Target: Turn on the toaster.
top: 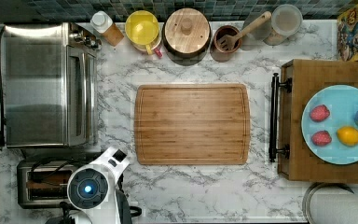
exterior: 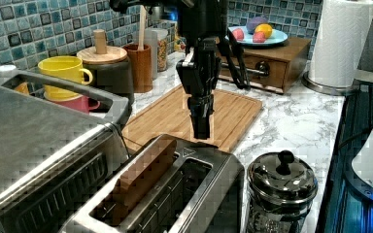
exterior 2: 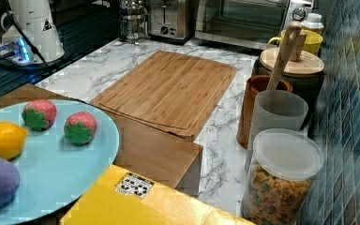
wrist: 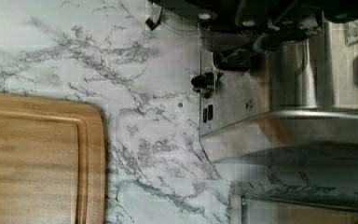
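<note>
One toaster [exterior: 175, 189] sits nearest us in the left view, beside the toaster oven [exterior: 39, 145]. Our gripper [exterior: 200, 127] hangs just above its far end, fingers seemingly together, holding nothing. We should come straight down onto the lever knob [wrist: 203, 82] and press fully. From the left view, that knob stays hidden behind the body.

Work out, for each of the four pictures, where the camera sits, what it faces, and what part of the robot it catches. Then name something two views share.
Top view: overhead, facing straight down at the counter; the arm covers part of the toaster.
Left view: raised above the toaster, facing the cutting board; gripper hangs above.
Right view: by the plate, facing the far toaster.
Wrist view: on the arm, facing down at the toaster.
Shared: the cutting board.
</note>
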Controlling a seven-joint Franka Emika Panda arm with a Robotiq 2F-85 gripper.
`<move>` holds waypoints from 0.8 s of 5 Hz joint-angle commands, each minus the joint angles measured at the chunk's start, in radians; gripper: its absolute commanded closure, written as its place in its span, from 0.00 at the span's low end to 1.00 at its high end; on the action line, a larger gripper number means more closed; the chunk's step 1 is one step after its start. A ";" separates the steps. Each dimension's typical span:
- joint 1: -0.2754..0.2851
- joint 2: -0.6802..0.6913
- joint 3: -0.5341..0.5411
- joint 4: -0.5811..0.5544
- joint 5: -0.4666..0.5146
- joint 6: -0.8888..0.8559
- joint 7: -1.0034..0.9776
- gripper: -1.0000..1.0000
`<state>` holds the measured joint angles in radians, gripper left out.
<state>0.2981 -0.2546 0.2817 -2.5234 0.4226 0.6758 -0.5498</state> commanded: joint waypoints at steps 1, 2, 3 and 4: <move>0.003 0.186 0.036 0.033 -0.081 0.015 0.025 1.00; 0.000 0.234 0.027 0.022 -0.085 -0.049 0.012 1.00; 0.016 0.212 0.040 -0.038 -0.080 -0.041 -0.004 1.00; 0.025 0.216 0.044 -0.055 -0.108 -0.058 0.026 1.00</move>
<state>0.2937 -0.0682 0.2959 -2.4688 0.3625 0.7104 -0.5483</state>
